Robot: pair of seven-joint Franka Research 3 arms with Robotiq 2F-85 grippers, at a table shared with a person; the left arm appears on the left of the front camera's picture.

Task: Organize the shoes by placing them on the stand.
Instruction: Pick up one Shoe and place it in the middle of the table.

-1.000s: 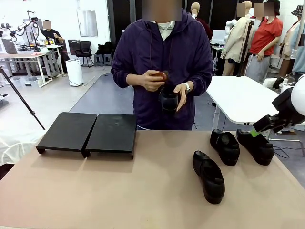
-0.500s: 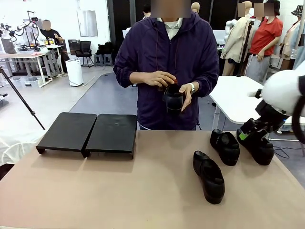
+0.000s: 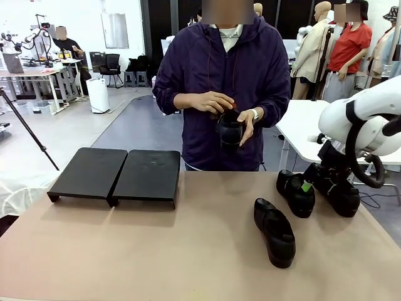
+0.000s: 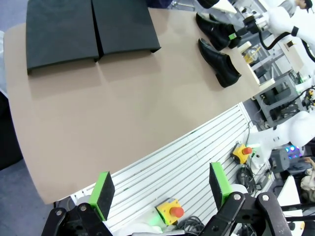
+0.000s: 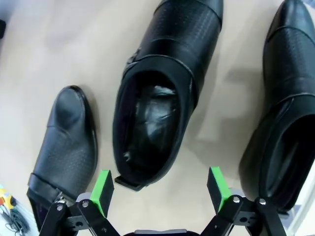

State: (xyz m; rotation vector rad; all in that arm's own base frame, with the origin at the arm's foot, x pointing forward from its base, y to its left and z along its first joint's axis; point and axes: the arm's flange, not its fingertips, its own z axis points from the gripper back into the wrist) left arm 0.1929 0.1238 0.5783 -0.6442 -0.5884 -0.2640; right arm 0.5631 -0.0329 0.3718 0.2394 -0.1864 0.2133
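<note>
**Glossy black leather slip-on shoes [image 3: 274, 232] all off the low matte black stand [image 3: 116, 174]**

Three lie on the beige desk [image 3: 156, 251], well right of the stand. A person [image 3: 219, 63] behind the stand holds the fourth shoe [image 3: 230, 128]. The right pincer [image 5: 160, 188], spread, hovers over the middle shoe [image 5: 157, 93]. The left pincer [image 4: 161, 189], also spread, hangs well apart from the stand.

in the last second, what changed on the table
The right gripper swung in from the right edge, open, to above the two far shoes, gripping nothing. The person's held shoe shifted slightly right. The near shoe, far shoes and stand stayed put.
</note>
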